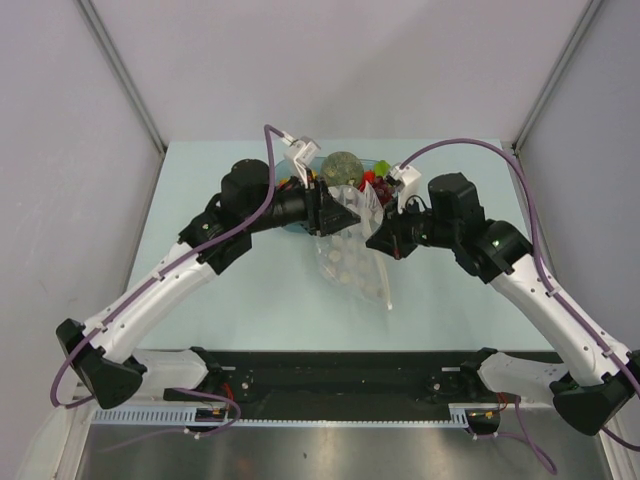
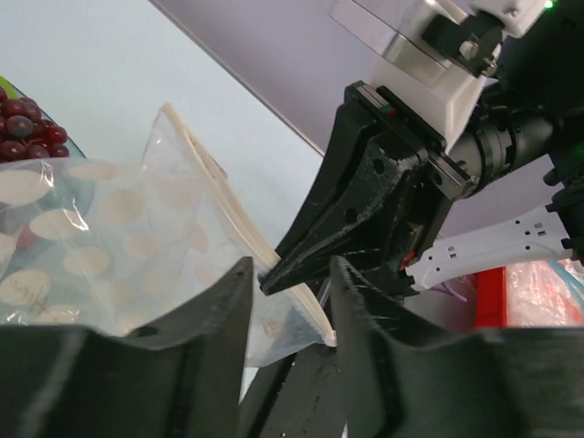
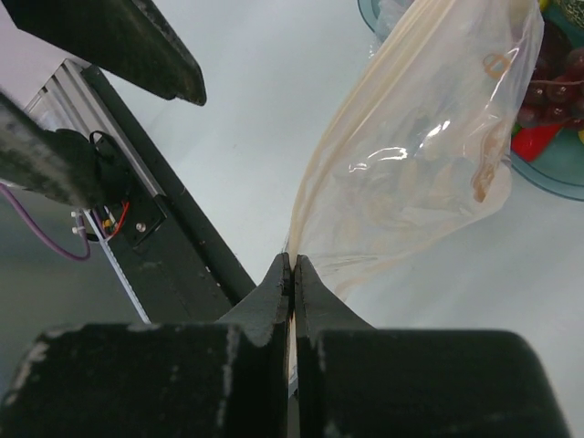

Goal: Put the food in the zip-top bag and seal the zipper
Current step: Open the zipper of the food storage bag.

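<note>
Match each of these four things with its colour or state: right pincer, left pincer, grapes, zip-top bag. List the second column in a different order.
Things:
1. right pincer
2. left pincer
3. grapes
4. zip-top bag

Colour or state:
A. dark red
B. clear with white dots
C. shut on the bag's edge
D. jaws apart, clear of the bag's edge

Pairs: 1-C, 2-D, 3-A, 4-B

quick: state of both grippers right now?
Left gripper: open, jaws empty and away from the clear white-dotted plastic zip-top bag, not clamped.
Right gripper: closed, pinching that bag's edge.
</note>
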